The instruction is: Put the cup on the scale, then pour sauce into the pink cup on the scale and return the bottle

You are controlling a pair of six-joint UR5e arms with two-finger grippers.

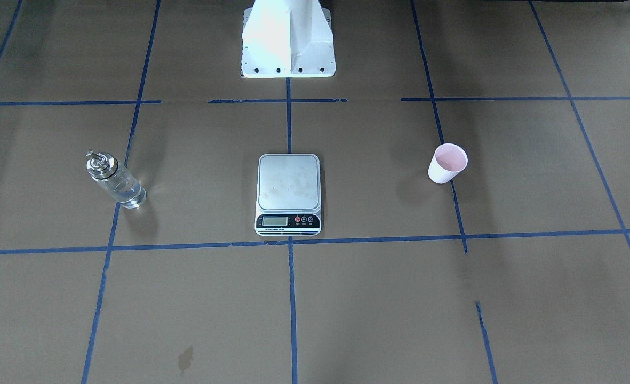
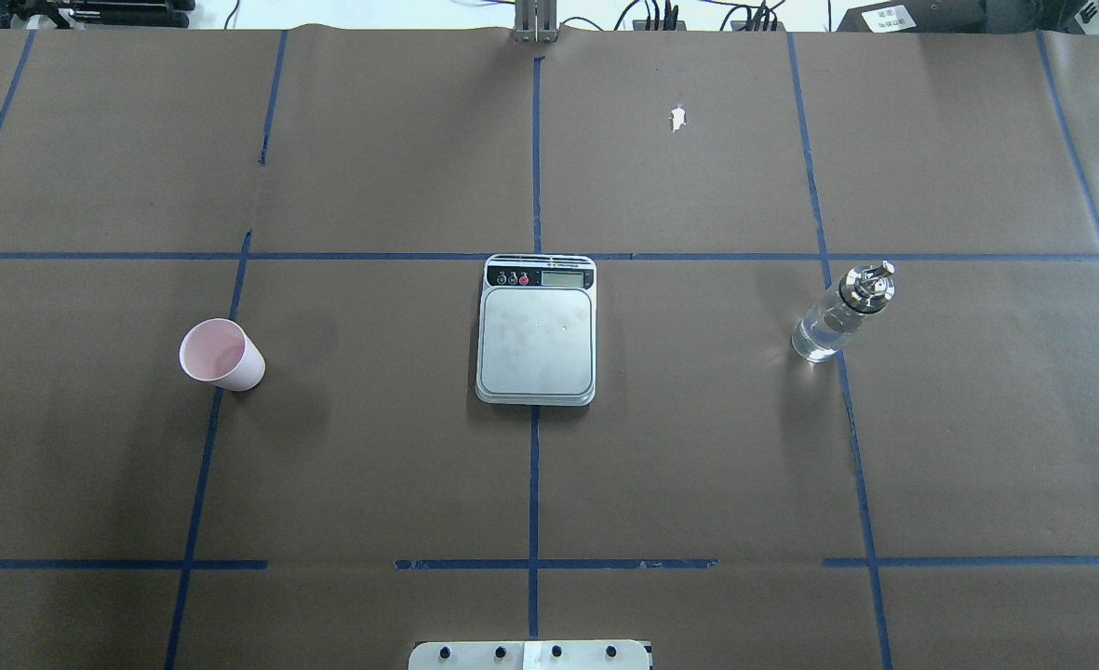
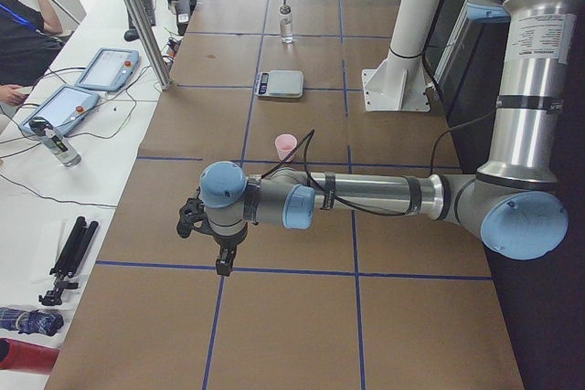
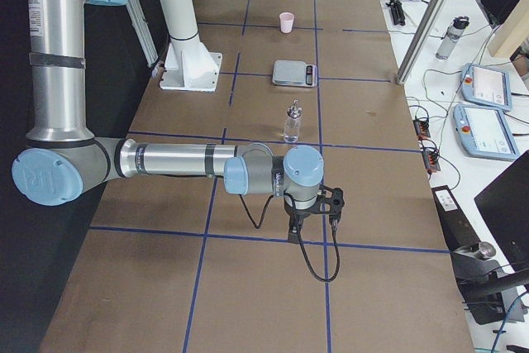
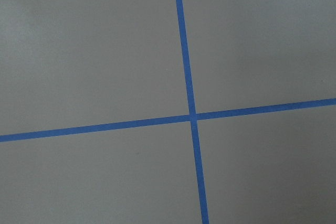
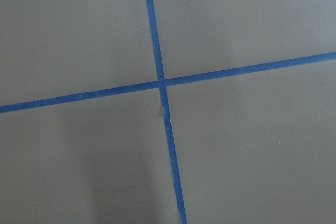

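**Cup and bottle untouched, scale central**

On the surface (image 2: 372, 465), the scale (image 2: 536, 340) is left bare for weighing. The bottle (image 2: 837, 316) is stood well to its right and the cup (image 2: 221, 355) well to its left, probably one per arm. The left fingers (image 3: 222, 265) and right fingers (image 4: 294, 229) are open.

Brown paper desk (image 2: 372, 447) with a blue tape grid (image 2: 533, 465). Pale pink cup (image 2: 223, 355), pinker inside. Silver scale (image 2: 537, 340) with a black strip (image 2: 540, 276) and grey display. Clear bottle (image 2: 824, 330), shiny silver cap (image 2: 865, 284).

Brown paper table (image 2: 372, 465) w/ blue tape grid (image 2: 533, 484); 2 tablets (image 4: 483, 87) alongside.
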